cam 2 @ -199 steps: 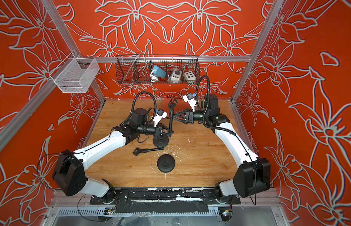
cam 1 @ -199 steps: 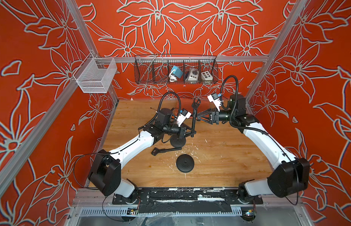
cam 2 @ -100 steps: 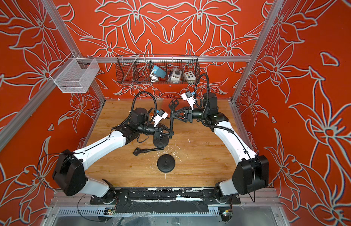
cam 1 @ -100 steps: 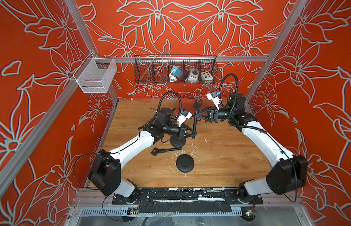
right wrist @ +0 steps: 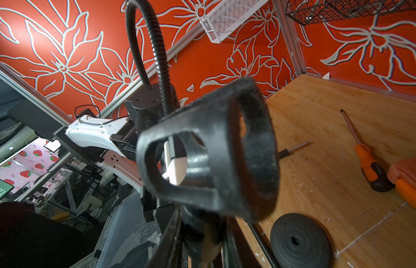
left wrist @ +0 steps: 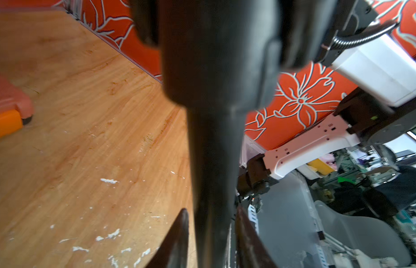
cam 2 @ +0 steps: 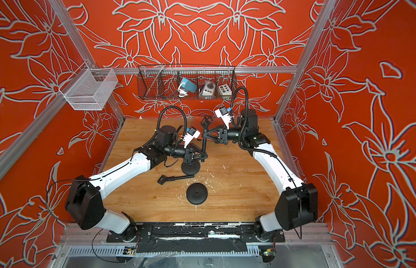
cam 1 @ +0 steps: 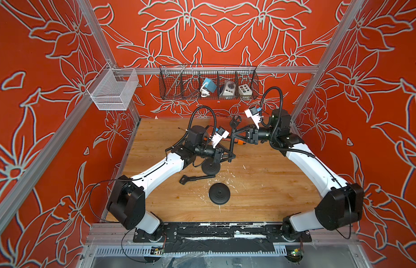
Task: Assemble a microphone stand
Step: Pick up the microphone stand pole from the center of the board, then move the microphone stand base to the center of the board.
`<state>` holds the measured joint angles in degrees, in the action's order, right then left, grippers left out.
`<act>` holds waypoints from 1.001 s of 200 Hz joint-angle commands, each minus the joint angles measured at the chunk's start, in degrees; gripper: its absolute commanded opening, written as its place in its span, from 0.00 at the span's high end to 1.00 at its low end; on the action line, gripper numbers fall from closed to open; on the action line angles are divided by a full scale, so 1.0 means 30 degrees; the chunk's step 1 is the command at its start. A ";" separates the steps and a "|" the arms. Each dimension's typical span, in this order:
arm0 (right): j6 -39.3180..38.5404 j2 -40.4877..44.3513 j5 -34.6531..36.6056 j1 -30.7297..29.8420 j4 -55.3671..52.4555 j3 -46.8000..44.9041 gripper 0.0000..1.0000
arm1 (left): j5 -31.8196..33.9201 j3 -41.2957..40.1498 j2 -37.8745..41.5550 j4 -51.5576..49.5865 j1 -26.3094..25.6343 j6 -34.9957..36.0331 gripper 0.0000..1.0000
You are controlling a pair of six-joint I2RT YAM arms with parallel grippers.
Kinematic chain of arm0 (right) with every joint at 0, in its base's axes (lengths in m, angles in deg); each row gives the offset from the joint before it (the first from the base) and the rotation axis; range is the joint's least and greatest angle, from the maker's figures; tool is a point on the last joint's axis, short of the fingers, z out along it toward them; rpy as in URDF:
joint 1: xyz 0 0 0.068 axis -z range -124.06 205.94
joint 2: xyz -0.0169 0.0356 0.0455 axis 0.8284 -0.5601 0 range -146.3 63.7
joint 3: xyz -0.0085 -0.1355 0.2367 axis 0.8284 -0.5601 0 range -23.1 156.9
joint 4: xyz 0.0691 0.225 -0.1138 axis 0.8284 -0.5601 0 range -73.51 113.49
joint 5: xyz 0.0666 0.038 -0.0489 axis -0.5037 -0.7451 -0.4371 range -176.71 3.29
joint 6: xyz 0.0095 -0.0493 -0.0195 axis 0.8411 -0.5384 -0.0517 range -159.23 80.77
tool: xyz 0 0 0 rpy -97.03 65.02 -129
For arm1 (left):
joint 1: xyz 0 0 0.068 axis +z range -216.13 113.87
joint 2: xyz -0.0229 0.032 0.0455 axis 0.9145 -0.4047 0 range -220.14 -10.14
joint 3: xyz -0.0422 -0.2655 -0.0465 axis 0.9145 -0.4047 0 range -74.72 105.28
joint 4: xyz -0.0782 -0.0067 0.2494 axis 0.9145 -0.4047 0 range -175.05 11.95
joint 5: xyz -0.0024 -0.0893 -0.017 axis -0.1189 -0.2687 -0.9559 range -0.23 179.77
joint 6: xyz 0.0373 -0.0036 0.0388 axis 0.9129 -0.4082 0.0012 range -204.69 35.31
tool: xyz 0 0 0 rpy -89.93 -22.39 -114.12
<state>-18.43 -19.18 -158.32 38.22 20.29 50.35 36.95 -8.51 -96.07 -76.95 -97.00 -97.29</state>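
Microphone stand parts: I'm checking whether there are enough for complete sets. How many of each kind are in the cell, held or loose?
Round bases: 2
Poles with clip: 2
Total: 4

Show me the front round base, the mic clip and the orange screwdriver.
Front round base (cam 1: 219, 193): top view, domed top.
Mic clip (right wrist: 216, 176): right wrist view, curved wall.
Orange screwdriver (right wrist: 365, 158): right wrist view, orange handle.

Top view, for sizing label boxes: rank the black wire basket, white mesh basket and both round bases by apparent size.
1. Black wire basket
2. White mesh basket
3. Front round base and rear round base, beside the left end effector: these look alike, and the rear one is partly hidden, so they are unranked.
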 commanded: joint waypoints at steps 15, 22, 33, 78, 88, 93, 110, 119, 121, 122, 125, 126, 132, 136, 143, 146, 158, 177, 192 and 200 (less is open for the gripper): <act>-0.3092 0.1146 0.3760 -0.0130 -0.1728 0.0002 1.00 | 0.2593 -0.0041 0.0517 -0.0616 -0.0080 0.0285 0.35; -0.3368 0.1481 0.4637 -0.0166 -0.1482 -0.0322 1.00 | 0.3084 -0.0367 0.0722 -0.0722 -0.0023 0.0461 0.34; -0.3436 0.2078 0.6218 -0.0214 -0.0799 -0.1071 1.00 | 0.3804 -0.1051 0.1000 -0.0662 0.0079 0.0498 0.34; -0.5366 0.4912 1.0257 -0.1449 0.3427 -0.5812 1.00 | 0.7630 -0.4192 0.2685 -0.1434 0.0242 -0.0080 0.34; -0.5695 0.5188 1.0365 -0.1679 0.4345 -0.6729 1.00 | 0.8491 -0.4887 0.3094 -0.1595 0.0242 -0.0425 0.34; -0.5817 0.5297 1.0393 -0.1824 0.4785 -0.7163 1.00 | 0.8868 -0.5138 0.3331 -0.1730 0.0242 -0.0592 0.35; -0.6093 0.5754 1.0871 -0.2438 0.6469 -0.8638 1.00 | 1.0339 -0.5920 0.3959 -0.2477 0.0242 -0.1575 0.36; -0.6251 0.5991 1.1091 -0.2715 0.7160 -0.9326 1.00 | 1.0761 -0.6232 0.4268 -0.2968 0.0242 -0.2165 0.36; -0.6271 0.6036 1.1213 -0.2783 0.7241 -0.9451 1.00 | 1.0782 -0.6298 0.4342 -0.3054 0.0242 -0.2262 0.36; -0.6279 0.6049 1.1273 -0.2819 0.7274 -0.9497 1.00 | 1.0796 -0.6333 0.4364 -0.3103 0.0242 -0.2312 0.36; -0.6323 0.6114 1.1457 -0.2913 0.7303 -0.9668 1.00 | 1.0782 -0.6427 0.4471 -0.3226 0.0242 -0.2477 0.36; -0.6320 0.6132 1.1526 -0.2942 0.7306 -0.9708 1.00 | 1.0781 -0.6471 0.4516 -0.3262 0.0242 -0.2537 0.36; -0.6430 0.6233 1.1852 -0.3094 0.7167 -0.9849 1.00 | 1.0730 -0.6731 0.4757 -0.3487 0.0192 -0.2820 0.36; -0.6480 0.6286 1.2055 -0.3157 0.7004 -0.9957 1.00 | 1.0751 -0.6913 0.4936 -0.3626 0.0151 -0.3056 0.36; -0.6588 0.6393 1.2362 -0.3272 0.6679 -1.0024 1.00 | 1.0875 -0.7213 0.5227 -0.3918 0.0042 -0.3548 0.36; -0.6618 0.6425 1.2516 -0.3317 0.6541 -1.0049 1.00 | 1.0923 -0.7320 0.5344 -0.4064 -0.0003 -0.3737 0.36; -0.6652 0.6442 1.3140 -0.3425 0.6021 -1.0182 1.00 | 1.1027 -0.7618 0.5662 -0.4731 -0.0203 -0.4786 0.35; -0.6493 0.6510 1.3513 -0.3513 0.5407 -1.0324 1.00 | 1.0563 -0.7775 0.5631 -0.6019 -0.0553 -0.6242 0.35; -0.6157 0.6753 1.3249 -0.3605 0.5899 -1.0874 1.00 | 1.0340 -0.7891 0.5366 -0.6958 -0.0957 -0.7098 0.35; -0.5978 0.6985 1.3222 -0.3660 0.6451 -1.1343 1.00 | 1.0214 -0.7975 0.5167 -0.7309 -0.1179 -0.7441 0.35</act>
<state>-36.51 -0.57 -119.85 27.89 35.63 19.05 68.16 -31.67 -79.81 -92.64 -98.73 -113.25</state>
